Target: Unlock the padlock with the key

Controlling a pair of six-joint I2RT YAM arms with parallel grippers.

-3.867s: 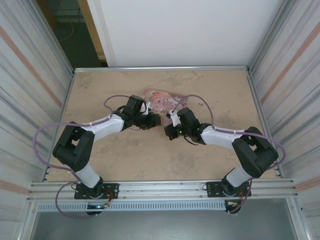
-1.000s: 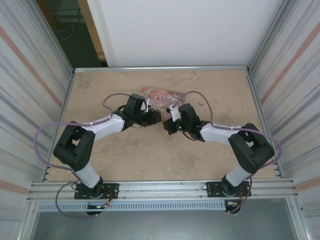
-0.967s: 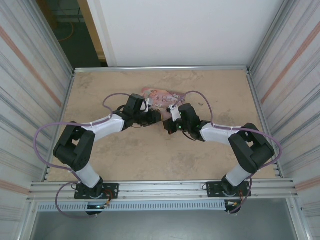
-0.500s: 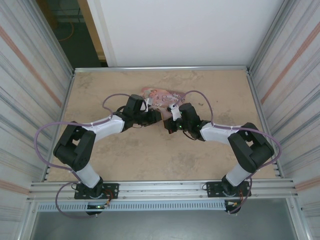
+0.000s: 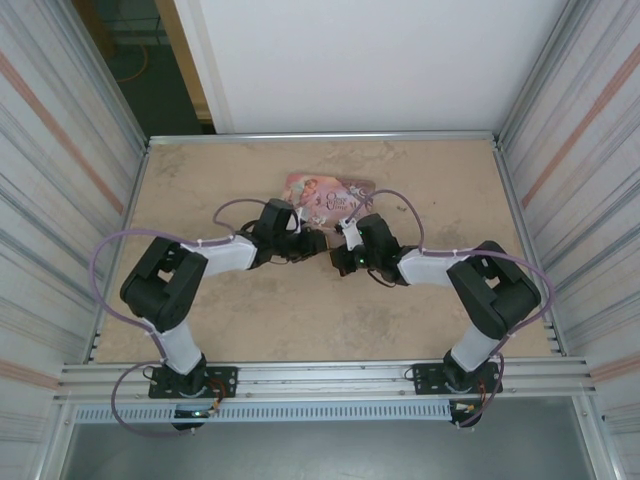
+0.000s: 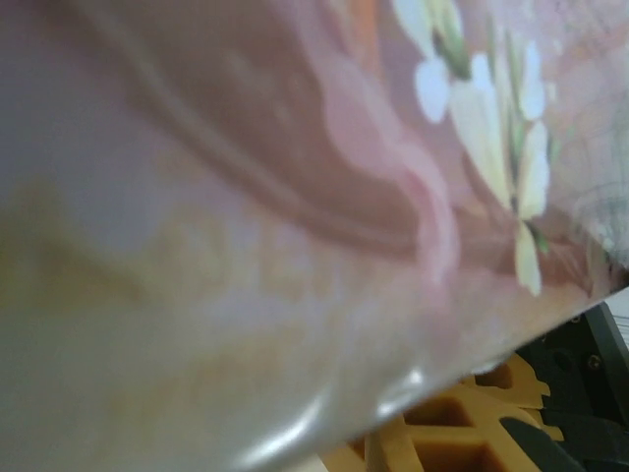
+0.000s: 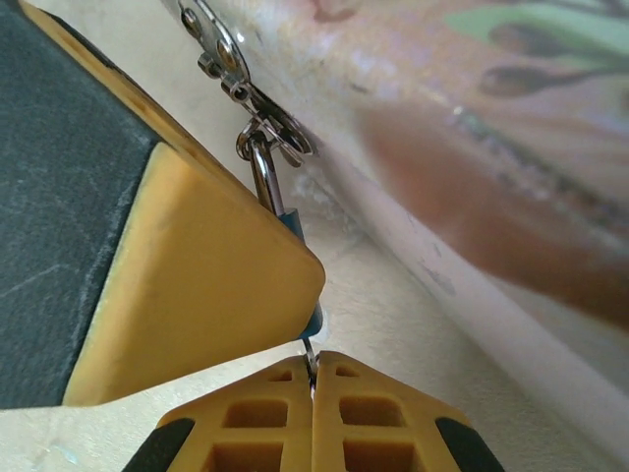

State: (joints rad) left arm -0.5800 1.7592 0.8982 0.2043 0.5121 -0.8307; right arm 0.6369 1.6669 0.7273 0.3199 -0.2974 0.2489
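Note:
The padlock (image 7: 294, 227) is tiny; slivers of its blue body show behind a big yellow finger (image 7: 197, 275) of my left gripper (image 5: 308, 240), which is shut on it. Its silvery shackle (image 7: 259, 175) hooks into the metal clasp (image 7: 270, 123) on the pink tin (image 7: 511, 167). My right gripper (image 7: 312, 379) is shut on the key (image 7: 311, 360), whose thin metal blade runs up from between the fingertips to the padlock's underside. From above, the two grippers meet tip to tip just in front of the pink tin (image 5: 330, 193), the right gripper (image 5: 338, 258) coming from the right.
The pink illustrated tin (image 6: 295, 197) lies very close and blurred in the left wrist view, with a yellow latticed finger (image 6: 462, 438) below it. Pale striped side walls (image 5: 70, 200) enclose the bare tabletop (image 5: 300, 320).
The left arm's elbow has swung right and forward, and the pink tin shows more fully behind the grippers. Both grippers keep their holds near the same spot.

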